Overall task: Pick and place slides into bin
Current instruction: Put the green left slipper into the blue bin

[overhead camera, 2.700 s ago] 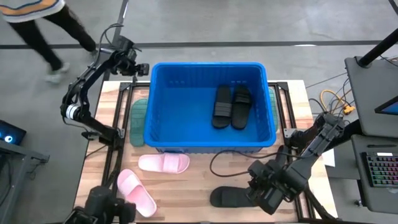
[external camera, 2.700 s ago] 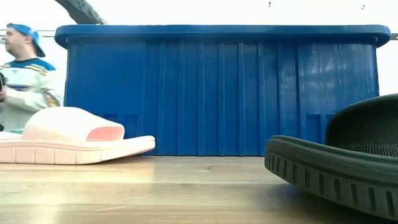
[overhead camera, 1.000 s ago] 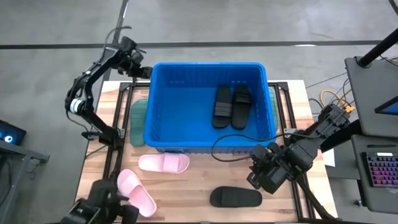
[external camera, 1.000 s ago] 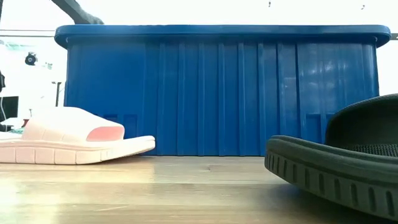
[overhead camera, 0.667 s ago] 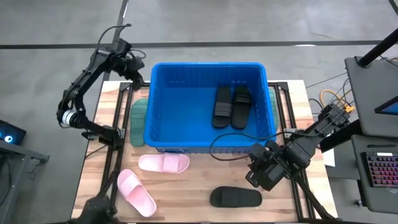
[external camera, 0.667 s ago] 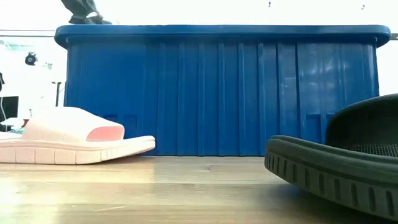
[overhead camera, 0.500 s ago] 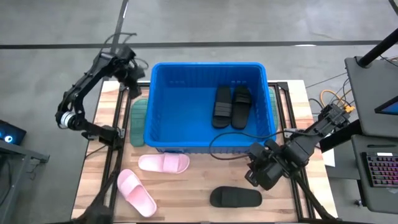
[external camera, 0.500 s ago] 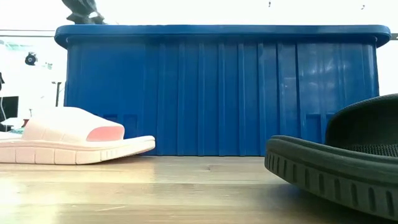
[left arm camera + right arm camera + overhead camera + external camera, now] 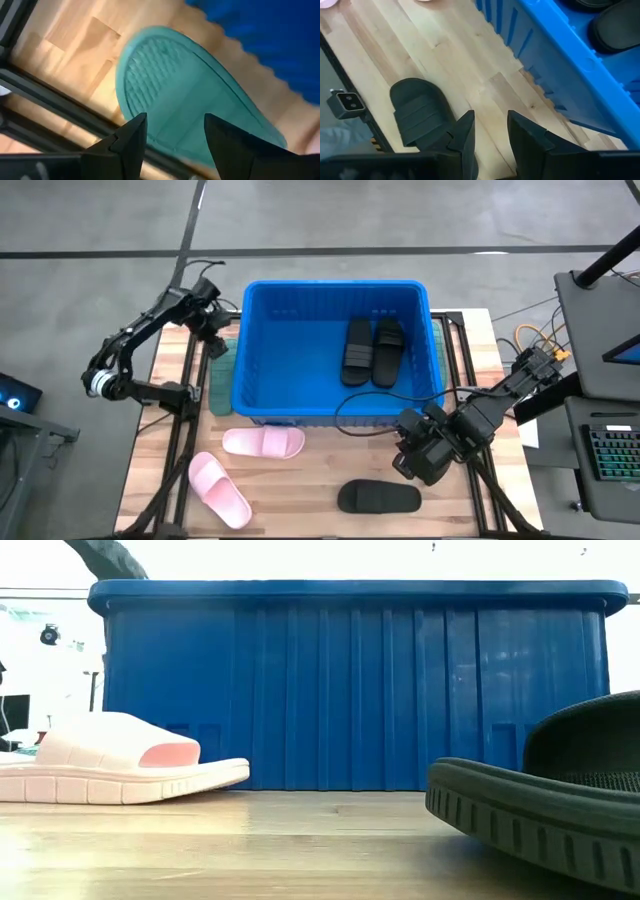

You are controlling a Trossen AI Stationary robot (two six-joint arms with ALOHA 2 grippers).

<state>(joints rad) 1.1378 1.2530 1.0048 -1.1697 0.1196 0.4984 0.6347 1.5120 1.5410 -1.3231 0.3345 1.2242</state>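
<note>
1. A pale wooden table (image 9: pixel 320 480) stands on a grey floor, seen from above.
2. The left gripper (image 9: pixel 213 340) hangs at the upper left of the high view, its fingers (image 9: pixel 131 140) parted and empty over the sage green slide (image 9: pixel 180 100).
3. That green slide (image 9: pixel 221 374) lies flat along the left wall of the bin (image 9: pixel 256 330).
4. The right gripper (image 9: pixel 408 463) hovers at the lower right, its fingers (image 9: pixel 465 135) a little apart and holding nothing, well above the table.
5. A lone black slide (image 9: pixel 378 498) lies just below it, near the bottom edge.
6. Two black slides (image 9: pixel 372 350) rest side by side inside the bin.
7. Two pink slides (image 9: pixel 262 442) lie at the lower left, in front of the bin.
</note>
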